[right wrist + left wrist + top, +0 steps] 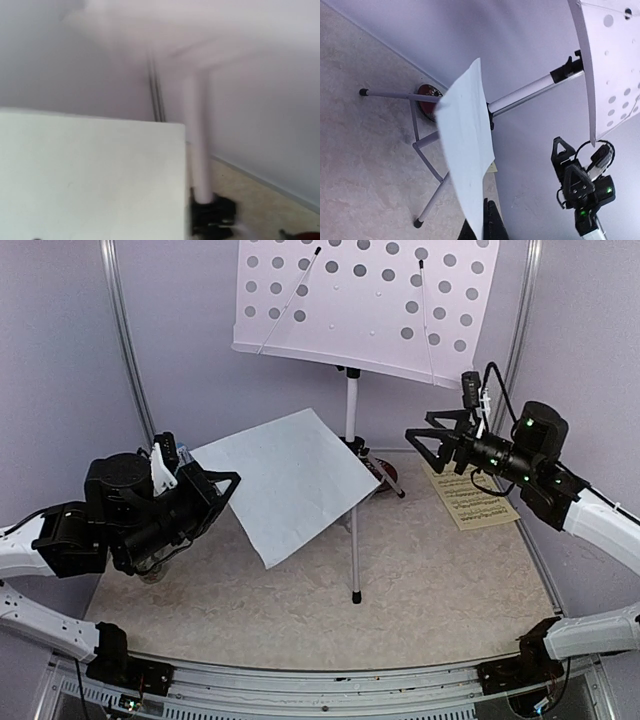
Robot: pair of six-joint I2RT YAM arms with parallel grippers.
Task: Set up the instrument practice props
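The white perforated music stand stands on its silver tripod at the back centre. My left gripper is shut on the left edge of the white music sheet and holds it in the air, tilted, in front of the tripod. In the left wrist view the sheet runs up from between my closed jaws. The yellow music sheet lies flat on the table at the right. My right gripper is open and empty, held above the table just left of it. The metronome is not in view.
A red plate lies by the tripod's foot, mostly hidden by the white sheet; it also shows in the left wrist view. A small object sits half hidden under my left arm. Walls enclose the table on three sides.
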